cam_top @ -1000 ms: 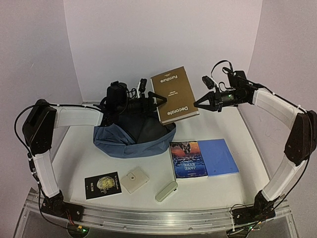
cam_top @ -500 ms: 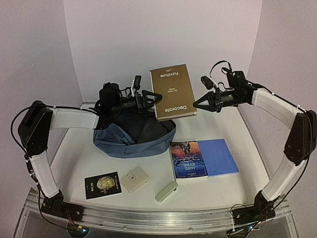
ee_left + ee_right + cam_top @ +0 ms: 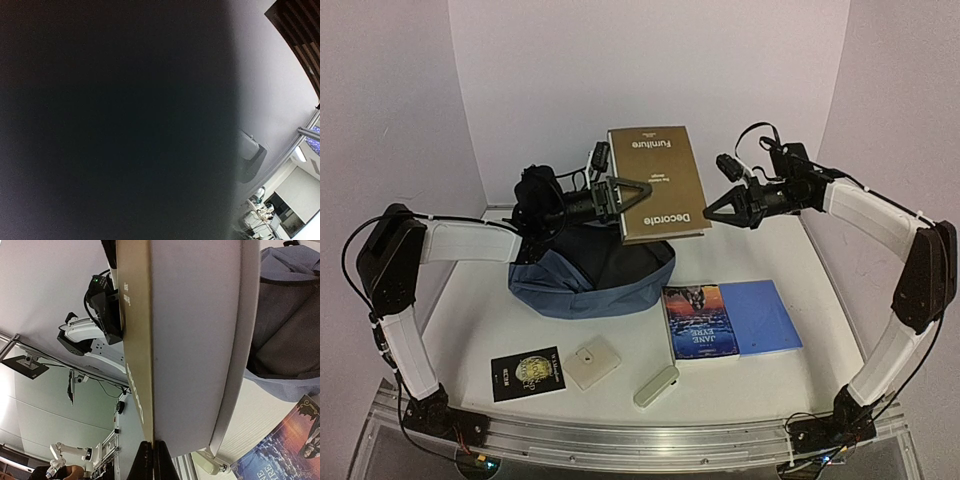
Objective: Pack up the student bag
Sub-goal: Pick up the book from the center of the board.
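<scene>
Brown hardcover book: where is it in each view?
Top external: brown hardcover book upper centre, raised above the slate-blue fabric backpack.
Left wrist: cannot tell; dark blur covers most of the frame.
Right wrist: fills the centre, edge-on.
Shared landmark: the backpack, upper right in right wrist.

Top view: bright, even, diffuse light from overhead; faint soft shadows beneath the student bag point(image 3: 582, 287) on the white tabletop point(image 3: 480, 320); sharp, slight bowing at the edges. Left wrist view: nearly all black, blocked by something close and unfocused; pale strip at right. Right wrist view: bright; brown book point(image 3: 200, 330) near and soft; fisheye stretch.
</scene>
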`<state>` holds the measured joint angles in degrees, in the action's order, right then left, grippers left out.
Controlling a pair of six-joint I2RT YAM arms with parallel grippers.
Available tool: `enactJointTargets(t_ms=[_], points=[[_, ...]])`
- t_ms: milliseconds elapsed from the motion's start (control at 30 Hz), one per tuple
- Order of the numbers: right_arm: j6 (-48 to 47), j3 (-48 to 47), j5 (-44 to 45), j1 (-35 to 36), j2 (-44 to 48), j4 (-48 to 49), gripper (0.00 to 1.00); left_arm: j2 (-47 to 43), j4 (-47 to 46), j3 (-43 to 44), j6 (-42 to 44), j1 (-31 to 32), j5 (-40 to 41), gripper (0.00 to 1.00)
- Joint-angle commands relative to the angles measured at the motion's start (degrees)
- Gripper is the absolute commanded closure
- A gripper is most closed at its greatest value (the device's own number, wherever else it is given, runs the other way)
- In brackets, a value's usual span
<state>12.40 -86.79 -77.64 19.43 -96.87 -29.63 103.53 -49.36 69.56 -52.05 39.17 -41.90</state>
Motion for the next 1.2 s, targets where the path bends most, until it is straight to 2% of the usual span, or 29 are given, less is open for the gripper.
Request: enactJointTargets(t_ms=[0, 33, 100, 133, 200, 267, 367, 433, 467, 533, 600, 667, 733, 767, 1033, 1167], points=[[0.6, -3.3, 4.3, 0.2, -1.1, 1.4, 0.89, -4.3, -4.4, -1.0, 0.9, 0.6, -2.7, 0.57], [0.9, -3.6, 5.9, 0.0, -1.2, 1.4, 0.78, -5.4, -2.6, -1.3, 2.8, 0.6, -2.2, 0.62], [1.6, -4.3, 9.0, -0.9, -1.5, 1.4, 0.43, -8.1, 4.2, -1.3, 8.0, 0.7, -0.5, 0.69], [2.2, -4.7, 10.6, -1.4, -1.5, 1.4, 0.31, -9.9, 8.4, -1.3, 11.5, 0.7, 0.8, 0.71], [3.5, -5.8, 13.3, -2.8, -1.5, 1.4, 0.17, -13.7, 21.0, -0.2, 21.6, 1.1, 6.7, 0.75], [5.7, -6.7, 16.6, -4.8, -1.5, 1.4, 0.06, -17.2, 35.5, 2.2, 35.4, 3.2, 19.1, 0.8], [8.7, -6.6, 18.9, -7.9, -1.5, 1.5, 0.02, -19.1, 44.0, 3.2, 56.1, 9.4, 45.7, 0.83], [9.0, -5.7, 19.4, -8.7, -1.2, 1.5, 0.02, -18.9, 41.6, 1.8, 68.7, 13.4, 58.8, 0.82], [8.8, -5.2, 19.5, -8.9, -0.9, 1.4, 0.02, -18.3, 37.0, 0.1, 76.3, 15.1, 64.6, 0.83], [8.5, -4.7, 19.1, -8.9, -0.7, 1.4, 0.02, -16.3, 25.1, -4.3, 92.6, 17.9, 72.5, 0.83], [8.6, -4.9, 18.5, -8.9, -1.1, 1.4, 0.02, -12.0, 6.2, -9.5, 113.8, 20.2, 76.9, 0.83], [8.3, -5.2, 18.3, -8.9, -1.1, 1.2, 0.02, -6.1, -14.5, -13.6, 133.9, 21.6, 77.6, 0.85], [7.7, -5.4, 17.8, -9.0, -1.1, 1.0, 0.02, 0.3, -33.3, -15.1, 148.8, 22.2, 74.6, 0.9], [7.4, -5.5, 17.6, -9.0, -1.0, 0.9, 0.02, 2.9, -36.3, -15.1, 154.7, 22.3, 73.9, 0.95], [4.1, -4.7, 16.1, -8.0, -0.9, -0.7, 0.02, 5.1, -36.7, -17.2, 162.0, 27.0, 69.5, 0.91], [-1.7, -5.1, 17.5, -5.6, -2.5, -5.8, 0.02, 5.5, -36.7, -17.2, 164.4, 29.2, 67.9, 0.9]])
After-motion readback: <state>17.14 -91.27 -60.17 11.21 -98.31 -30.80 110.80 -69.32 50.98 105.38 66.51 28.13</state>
